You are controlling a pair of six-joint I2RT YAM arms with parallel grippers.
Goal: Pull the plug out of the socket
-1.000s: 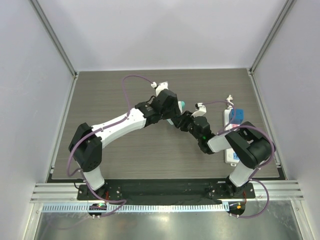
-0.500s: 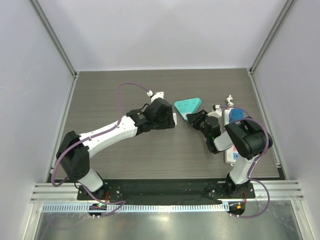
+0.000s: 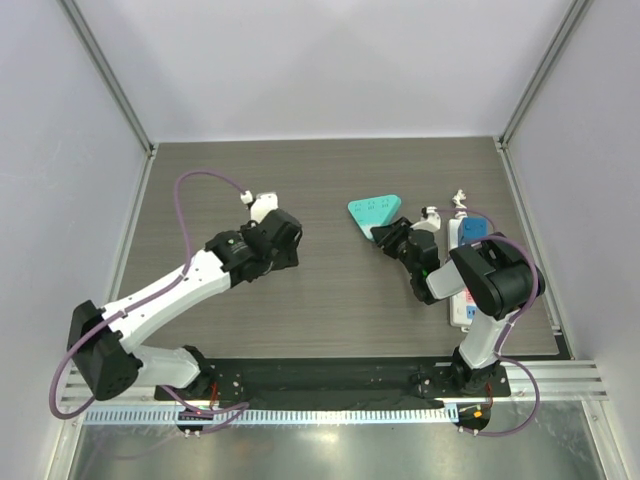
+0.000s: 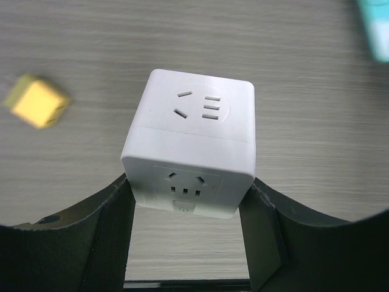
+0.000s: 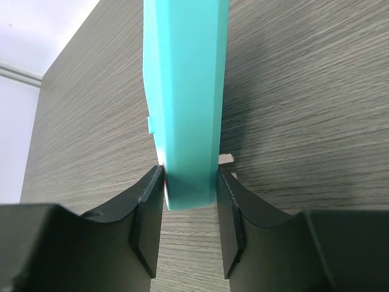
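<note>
So, step in hand: the pull looks finished, since the plug (image 4: 191, 140) is free and well apart from the socket (image 3: 460, 316); what remains is putting it down.
Left side: the left gripper (image 4: 187, 204) is closed partway, clamped on two opposite sides of the plug, above the table (image 3: 330, 310).
Right side: the right gripper (image 5: 188, 194) is pinched across the thickness of the teal socket (image 5: 185, 91) at one corner.
Socket position: right of the table's middle, held in the right gripper.
Socket axis: triangular with no clear long axis, no cord seen.
Plug facing: a cube with no long axis; two outlet faces show, pins hidden.
Next move: lower the plug onto bare table, then open the jaws.
</note>
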